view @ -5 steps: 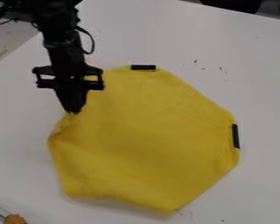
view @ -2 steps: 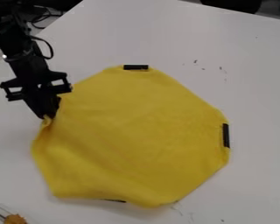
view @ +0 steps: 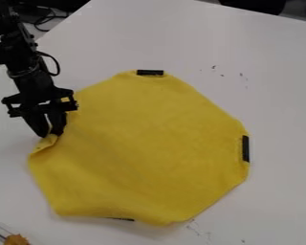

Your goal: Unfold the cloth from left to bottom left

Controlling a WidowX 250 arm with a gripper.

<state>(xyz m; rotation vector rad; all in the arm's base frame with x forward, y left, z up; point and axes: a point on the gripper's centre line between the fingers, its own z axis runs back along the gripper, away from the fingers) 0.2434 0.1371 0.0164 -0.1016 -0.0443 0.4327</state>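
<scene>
The gripper [view: 49,135] is low over the left edge of the yellow cloth [view: 143,148]. Its two fingers stand a little apart, tips down, with a small raised fold of cloth [view: 48,141] right at and below them. The cloth lies mostly spread in a rough many-sided shape. Its left side has a crease by the gripper, and its bottom edge is slightly lifted and wavy. Dark strips show at its top, right and bottom edges.
A white table [view: 270,86] lies under the cloth, with small dark marks at the upper right and below the cloth. An orange-brown object [view: 16,239] sits in the bottom left corner. Dark cables [view: 46,18] are behind the table's upper left edge.
The gripper has moved left and slightly down, and the cloth has shifted left with it, baring a dark strip at its bottom edge. Most recently the fingers have parted.
</scene>
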